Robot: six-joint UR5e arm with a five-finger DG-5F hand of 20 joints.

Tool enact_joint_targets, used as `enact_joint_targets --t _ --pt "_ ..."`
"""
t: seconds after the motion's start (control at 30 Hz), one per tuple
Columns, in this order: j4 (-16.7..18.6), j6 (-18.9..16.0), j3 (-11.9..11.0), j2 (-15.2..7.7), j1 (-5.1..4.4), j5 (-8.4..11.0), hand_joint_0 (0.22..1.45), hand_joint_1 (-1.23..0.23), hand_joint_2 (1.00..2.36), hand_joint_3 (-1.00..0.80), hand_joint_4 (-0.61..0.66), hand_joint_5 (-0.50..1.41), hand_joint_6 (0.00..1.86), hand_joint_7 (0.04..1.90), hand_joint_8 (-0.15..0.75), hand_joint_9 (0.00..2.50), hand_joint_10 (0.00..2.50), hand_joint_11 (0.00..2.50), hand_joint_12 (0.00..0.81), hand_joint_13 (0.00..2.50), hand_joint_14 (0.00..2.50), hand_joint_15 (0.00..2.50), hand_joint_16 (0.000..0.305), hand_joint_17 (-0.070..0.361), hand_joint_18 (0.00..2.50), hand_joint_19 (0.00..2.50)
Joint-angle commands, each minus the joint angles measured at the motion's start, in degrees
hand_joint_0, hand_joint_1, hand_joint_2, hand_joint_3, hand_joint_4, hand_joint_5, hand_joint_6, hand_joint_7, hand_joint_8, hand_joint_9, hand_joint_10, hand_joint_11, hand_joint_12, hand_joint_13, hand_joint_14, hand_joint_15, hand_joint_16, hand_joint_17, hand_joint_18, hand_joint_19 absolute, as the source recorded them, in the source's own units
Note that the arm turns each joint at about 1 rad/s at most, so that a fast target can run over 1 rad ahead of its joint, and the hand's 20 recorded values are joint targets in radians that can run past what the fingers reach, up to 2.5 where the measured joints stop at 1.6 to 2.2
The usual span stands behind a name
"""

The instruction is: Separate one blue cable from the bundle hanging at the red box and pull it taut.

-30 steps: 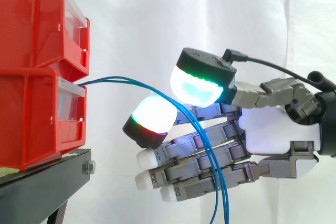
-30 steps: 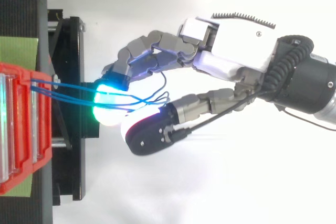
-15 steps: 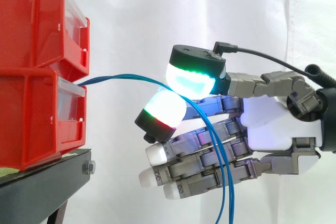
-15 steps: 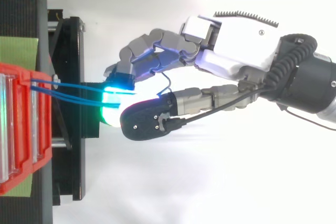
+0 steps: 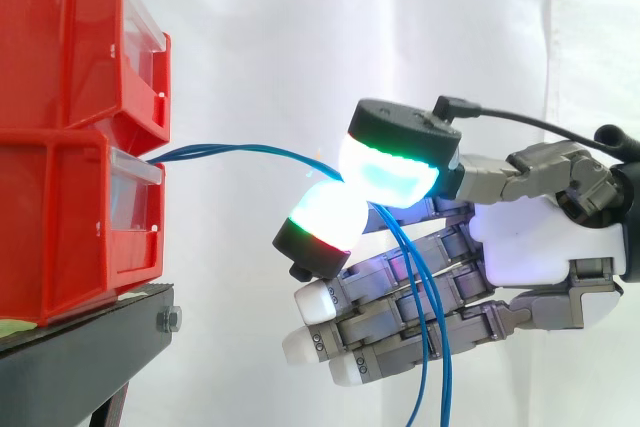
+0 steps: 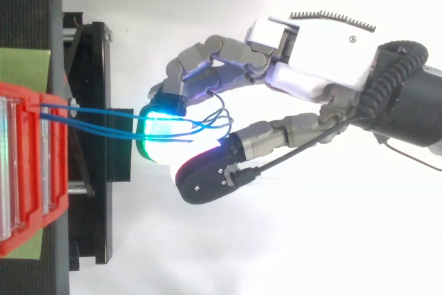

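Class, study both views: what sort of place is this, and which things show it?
Probably a robotics lab test rig: a robot hand reaches toward stacked red bins on a black stand, blue cables run out from the bins, and a plain white curtain serves as backdrop.

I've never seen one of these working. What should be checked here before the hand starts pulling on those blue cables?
1. Grip: the hand's glowing pads are closed on the blue cables: ok.
2. One cable alone in the pinch: several strands run in together: cannot tell.
3. Tension: the cables arc loosely from the lower red bin to the pads, not yet taut: not ok.
4. Anchor: the cables come out of the bin's front: ok.
5. Loose ends: they hang down across the other fingers; snagged or free: cannot tell.
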State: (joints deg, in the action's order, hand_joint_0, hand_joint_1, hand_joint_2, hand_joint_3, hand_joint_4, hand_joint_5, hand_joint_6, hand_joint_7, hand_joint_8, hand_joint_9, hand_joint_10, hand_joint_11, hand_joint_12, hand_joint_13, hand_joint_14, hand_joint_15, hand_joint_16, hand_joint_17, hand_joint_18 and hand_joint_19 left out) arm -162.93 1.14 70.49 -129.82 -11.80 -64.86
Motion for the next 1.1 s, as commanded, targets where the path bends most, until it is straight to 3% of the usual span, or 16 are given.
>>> enact_joint_targets --t 0.0,0.17,0.3,0.4,0.53,0.67,0.83,1.07 --pt "-0.7 0.0 0.0 0.3 0.02 0.00 0.50 -0.74 1.00 -0.50 0.12 -0.20 0.96 0.85 0.272 0.70 0.02 0.65 0.282 0.44 0.00 0.13 0.031 0.070 0.33 0.11" --pt "-1.6 0.1 0.0 0.9 0.02 0.00 0.48 -0.60 1.00 -0.50 0.12 -0.19 0.95 0.85 0.283 0.70 0.02 0.63 0.290 0.43 0.01 0.14 0.033 0.074 0.31 0.11" --pt "-2.1 0.2 0.0 1.1 0.11 0.00 0.57 -0.48 1.00 -0.50 0.10 -0.18 0.94 0.92 0.266 0.71 0.02 0.64 0.263 0.43 0.01 0.14 0.028 0.063 0.28 0.14" --pt "-2.4 0.2 0.0 1.1 0.11 0.00 0.60 -0.52 1.00 -0.49 0.08 -0.18 0.94 0.94 0.262 0.72 0.02 0.65 0.260 0.43 0.01 0.15 0.027 0.061 0.29 0.15" --pt "-2.5 0.2 0.0 1.2 0.11 0.00 0.61 -0.65 1.02 -0.30 0.09 -0.18 0.95 0.97 0.268 0.72 0.02 0.64 0.262 0.44 0.01 0.15 0.027 0.061 0.29 0.14" --pt "-2.5 0.2 0.0 1.1 0.20 0.00 0.64 -0.74 1.02 -0.24 0.03 -0.18 0.95 0.99 0.268 0.72 0.02 0.65 0.267 0.44 0.01 0.15 0.028 0.062 0.31 0.13" --pt "-2.5 0.3 0.0 1.1 0.55 0.00 0.70 -0.80 1.00 -0.47 0.04 -0.18 0.95 0.96 0.259 0.71 0.02 0.64 0.270 0.45 0.01 0.14 0.029 0.065 0.33 0.15" --pt "-1.6 2.4 0.0 1.1 1.61 0.88 0.66 -0.85 1.00 -0.50 0.14 -0.17 0.92 0.93 0.254 0.71 0.02 0.62 0.271 0.45 0.01 0.14 0.029 0.066 0.35 0.16"
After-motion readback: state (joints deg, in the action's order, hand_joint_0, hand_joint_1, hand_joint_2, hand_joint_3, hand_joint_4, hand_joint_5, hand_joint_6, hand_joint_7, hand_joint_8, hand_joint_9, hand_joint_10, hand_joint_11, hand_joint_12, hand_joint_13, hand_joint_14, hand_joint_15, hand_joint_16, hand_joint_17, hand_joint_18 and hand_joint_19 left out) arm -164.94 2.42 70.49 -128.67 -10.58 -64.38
